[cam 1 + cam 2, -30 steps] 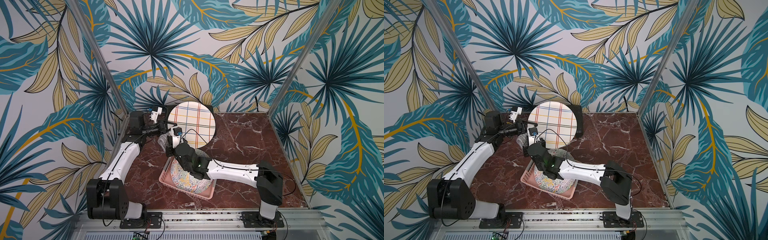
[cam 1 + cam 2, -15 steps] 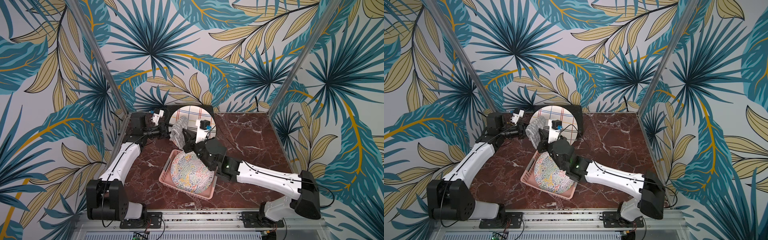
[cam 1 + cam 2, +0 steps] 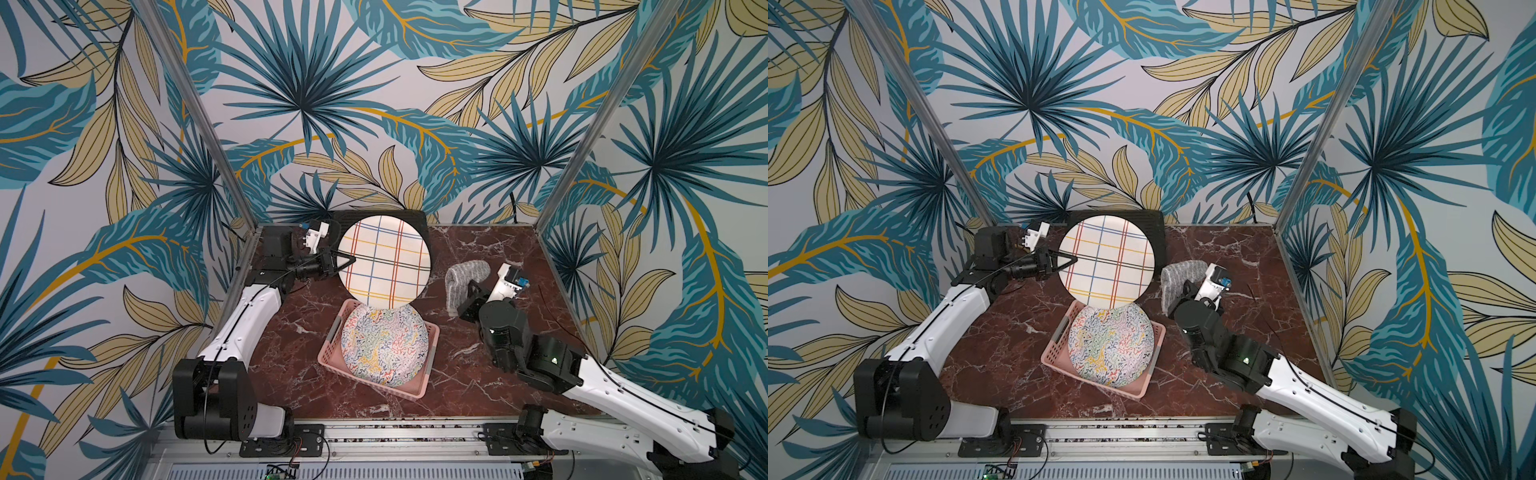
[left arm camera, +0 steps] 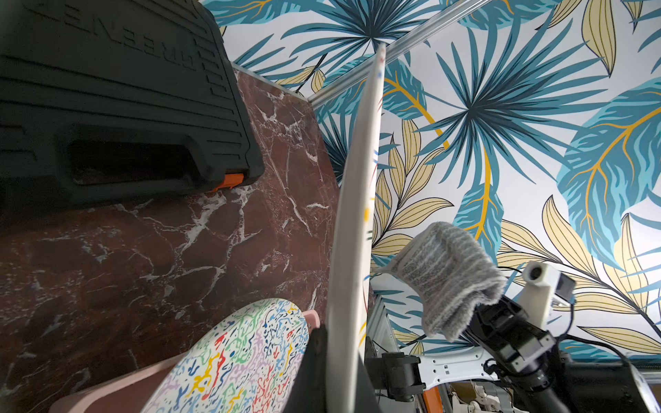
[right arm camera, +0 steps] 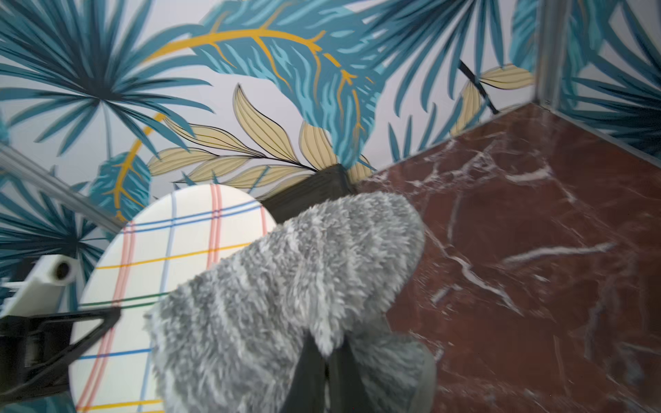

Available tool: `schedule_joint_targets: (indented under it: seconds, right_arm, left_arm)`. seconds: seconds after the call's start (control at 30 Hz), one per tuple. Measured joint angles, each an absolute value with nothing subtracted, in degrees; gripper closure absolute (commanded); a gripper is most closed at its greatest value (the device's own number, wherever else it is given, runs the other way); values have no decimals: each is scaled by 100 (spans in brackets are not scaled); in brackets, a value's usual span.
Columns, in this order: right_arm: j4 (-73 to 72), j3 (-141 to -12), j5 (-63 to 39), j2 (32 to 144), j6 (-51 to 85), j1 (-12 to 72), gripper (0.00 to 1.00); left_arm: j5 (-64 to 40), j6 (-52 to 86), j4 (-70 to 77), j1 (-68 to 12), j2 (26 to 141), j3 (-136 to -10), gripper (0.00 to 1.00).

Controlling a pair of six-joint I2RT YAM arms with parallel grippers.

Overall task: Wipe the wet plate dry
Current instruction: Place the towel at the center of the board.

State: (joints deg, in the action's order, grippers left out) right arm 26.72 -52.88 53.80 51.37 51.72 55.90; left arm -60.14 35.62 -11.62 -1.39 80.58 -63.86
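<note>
The round white plate [image 3: 384,259], glossy and crossed with thin red, blue and yellow plaid lines, stands on edge above the red-brown marble counter [image 3: 478,245]. The left jaws are closed tight on the rim nearest the left arm. Beside its opposite rim, near but not touching, a fluffy grey striped cloth [image 3: 464,278] hangs bunched from the right jaws, which are clamped shut on a fold. In front of the plate, a pink perforated plastic basket [image 3: 328,357] holds a second round plate [image 3: 384,349] covered in multicoloured squiggles. A ribbed black plastic case [image 4: 107,89] lies behind.
</note>
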Motion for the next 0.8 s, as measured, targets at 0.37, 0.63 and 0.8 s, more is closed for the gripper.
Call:
schedule_joint_targets:
  seconds: [0.37,0.63,0.8]
  right_arm:
    - [4727,-3734,3953,6014,7260,5586,64]
    - [4703,-4014,3616,5970,6726,5586,13]
    - [4252,-4416,3280,5022,5594,5186,17]
  left_arm:
    - [-5927,3426,-1216,-139,8058,-6388,100]
    - [-5907,3332,-1251,-139,8049,-6388,100]
    - [-5916,3210,-1280,-139,8025,-6388,100]
